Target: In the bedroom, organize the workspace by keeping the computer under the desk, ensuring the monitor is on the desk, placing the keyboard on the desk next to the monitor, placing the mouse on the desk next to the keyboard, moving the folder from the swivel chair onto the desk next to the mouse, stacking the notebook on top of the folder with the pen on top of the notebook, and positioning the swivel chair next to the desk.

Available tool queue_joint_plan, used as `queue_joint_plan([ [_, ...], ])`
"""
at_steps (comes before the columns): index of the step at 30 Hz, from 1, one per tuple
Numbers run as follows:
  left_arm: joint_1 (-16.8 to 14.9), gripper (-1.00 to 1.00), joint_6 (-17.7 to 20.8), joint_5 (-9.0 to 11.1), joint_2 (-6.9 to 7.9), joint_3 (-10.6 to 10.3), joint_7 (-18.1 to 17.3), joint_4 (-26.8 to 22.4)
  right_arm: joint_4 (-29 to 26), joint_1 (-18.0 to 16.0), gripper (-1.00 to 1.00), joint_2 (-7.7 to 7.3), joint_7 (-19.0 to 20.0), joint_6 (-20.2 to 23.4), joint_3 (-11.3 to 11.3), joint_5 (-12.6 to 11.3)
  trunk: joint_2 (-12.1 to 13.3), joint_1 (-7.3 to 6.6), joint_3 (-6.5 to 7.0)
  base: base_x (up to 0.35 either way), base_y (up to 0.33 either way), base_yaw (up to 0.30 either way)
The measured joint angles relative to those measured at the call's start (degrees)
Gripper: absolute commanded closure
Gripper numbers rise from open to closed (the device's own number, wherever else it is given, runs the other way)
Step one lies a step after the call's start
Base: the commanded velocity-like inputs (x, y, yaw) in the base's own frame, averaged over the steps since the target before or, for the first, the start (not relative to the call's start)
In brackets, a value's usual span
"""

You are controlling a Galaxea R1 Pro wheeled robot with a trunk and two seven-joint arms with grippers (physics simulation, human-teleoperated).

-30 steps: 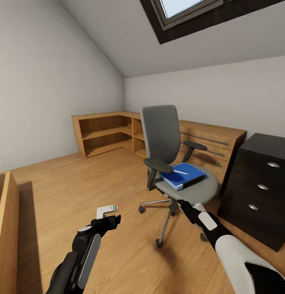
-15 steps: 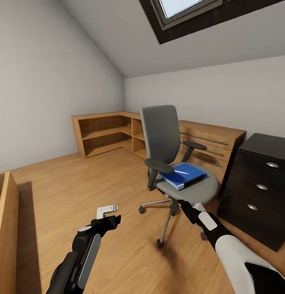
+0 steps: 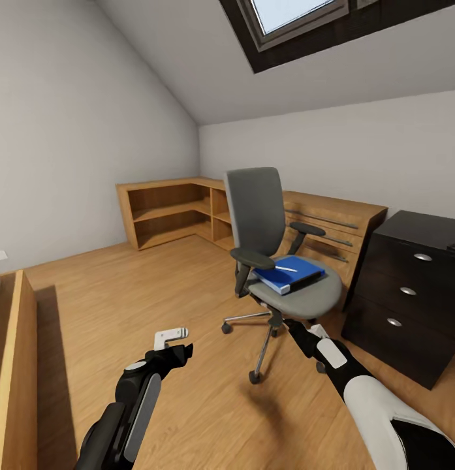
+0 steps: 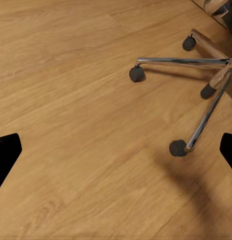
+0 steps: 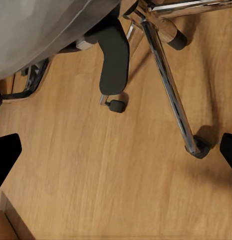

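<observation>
Cam has moved a bit vs 0.5 s ago: right side of pic slid left, more of the desk point(image 3: 410, 294) drawer unit w/ its 3 knobs shows at right, chair point(image 3: 266, 222) sits a touch further left in frame. Stuff itself hasn't moved afaict. Folder point(image 3: 289, 274) flat on chair seat, pen point(image 3: 286, 269) lying on top of it. Left gripper point(image 3: 178, 343) over bare floor point(image 3: 123, 287), fingers wide apart. Right gripper point(image 3: 304, 331) low by chair base, fingers wide too.
</observation>
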Motion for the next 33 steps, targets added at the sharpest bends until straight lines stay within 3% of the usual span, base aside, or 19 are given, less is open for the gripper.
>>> queue_joint_plan([
  [6, 0.0, -1.0, 0.01, -0.01, 0.0, -0.02, 0.0, 0.06, -0.01, 0.01, -1.0, -0.04, -0.03, 0.01, -0.04, -0.01, 0.0, 0.0, 0.05, -0.005, 0.0, -0.078],
  [25, 0.0, -1.0, 0.0, -0.01, 0.0, -0.01, 0.0, 0.05, -0.01, 0.01, -1.0, -0.06, -0.02, 0.01, -0.05, -0.07, 0.0, 0.0, 0.82, 0.002, 0.0, -0.223],
  [33, 0.0, -1.0, 0.0, 0.0, 0.0, 0.01, 0.0, 0.07, 0.0, 0.0, -1.0, -0.03, -0.04, 0.0, -0.05, -0.05, 0.0, -0.03, 1.04, 0.203, -0.039, -0.106],
])
